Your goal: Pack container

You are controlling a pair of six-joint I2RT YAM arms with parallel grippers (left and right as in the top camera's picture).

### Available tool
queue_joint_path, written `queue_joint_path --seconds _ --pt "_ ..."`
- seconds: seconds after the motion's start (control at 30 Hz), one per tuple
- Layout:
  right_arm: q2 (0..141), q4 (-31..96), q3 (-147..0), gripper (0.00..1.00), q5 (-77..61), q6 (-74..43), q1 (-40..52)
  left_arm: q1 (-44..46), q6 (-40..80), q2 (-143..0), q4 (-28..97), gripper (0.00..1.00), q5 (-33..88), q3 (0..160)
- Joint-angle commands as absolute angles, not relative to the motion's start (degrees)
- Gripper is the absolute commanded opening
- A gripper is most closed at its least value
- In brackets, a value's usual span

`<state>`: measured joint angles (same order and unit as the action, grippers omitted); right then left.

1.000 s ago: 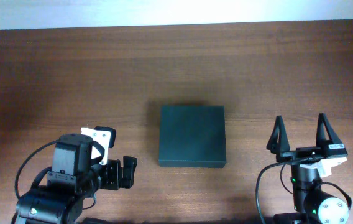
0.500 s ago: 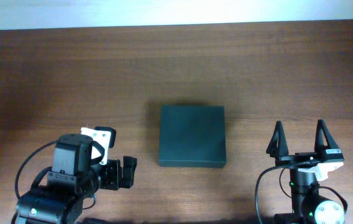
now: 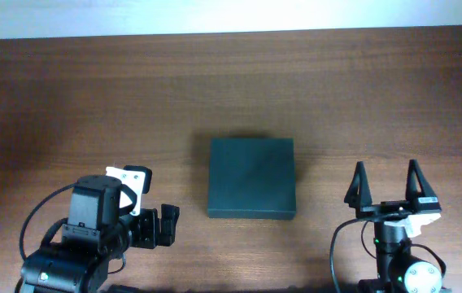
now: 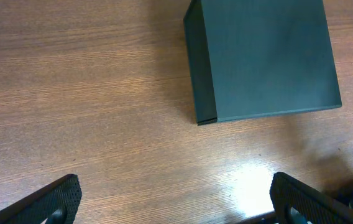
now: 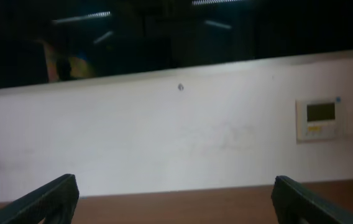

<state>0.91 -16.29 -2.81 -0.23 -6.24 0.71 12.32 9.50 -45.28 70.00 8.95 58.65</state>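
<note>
Desk (image 3: 231, 81): a brown wood-grain surface is seen from overhead; a pale strip runs along its far edge.
Container (image 3: 251, 177): a dark green-black box is set near the middle of the desk, between the two arms and touching neither. Its lid is shut, so the inside is hidden. No hinge or seam can be made out from above.
Container, left wrist view (image 4: 266, 59): the top face and one side wall are shown; the far part is cut off by the upper edge of the picture.
Left end effector (image 3: 163, 226): it is placed near and to the left of the container, pointing toward it. From overhead its fingers are hard to separate from the dark body. In the left wrist view (image 4: 176, 199) the two tips are seen spread wide at the bottom corners, with bare desk between them.
Right end effector (image 3: 385, 164): it is placed to the right of the container, with its fingers spread and nothing held between them.
Right wrist view: the spread tips (image 5: 175, 196) are cut off at the bottom corners. A white wall, a small wall panel (image 5: 318, 119) and a dark, blurred band above are shown.
Arms: both bases are cut off at the near edge of the overhead picture.
</note>
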Motion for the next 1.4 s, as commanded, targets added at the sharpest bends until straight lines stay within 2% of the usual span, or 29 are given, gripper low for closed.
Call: queue_joint_path --seconds 0.0,0.37,0.8,1.37 --pt "0.2 -16.9 -2.1 0.99 -0.8 -6.5 0.4 12.0 9.4 -45.3 69.9 0.99 8.5 58.5" --pt "0.2 -12.4 -0.3 0.99 -0.8 -6.5 0.3 12.0 9.4 -45.3 69.9 0.99 8.5 58.5" --pt "0.2 4.1 -0.3 0.99 -1.9 -6.5 0.3 12.0 9.4 -45.3 69.9 0.99 8.5 58.5" --pt "0.2 4.3 -0.3 0.99 -1.9 -6.5 0.4 12.0 9.4 -45.3 69.9 0.99 8.5 58.5"
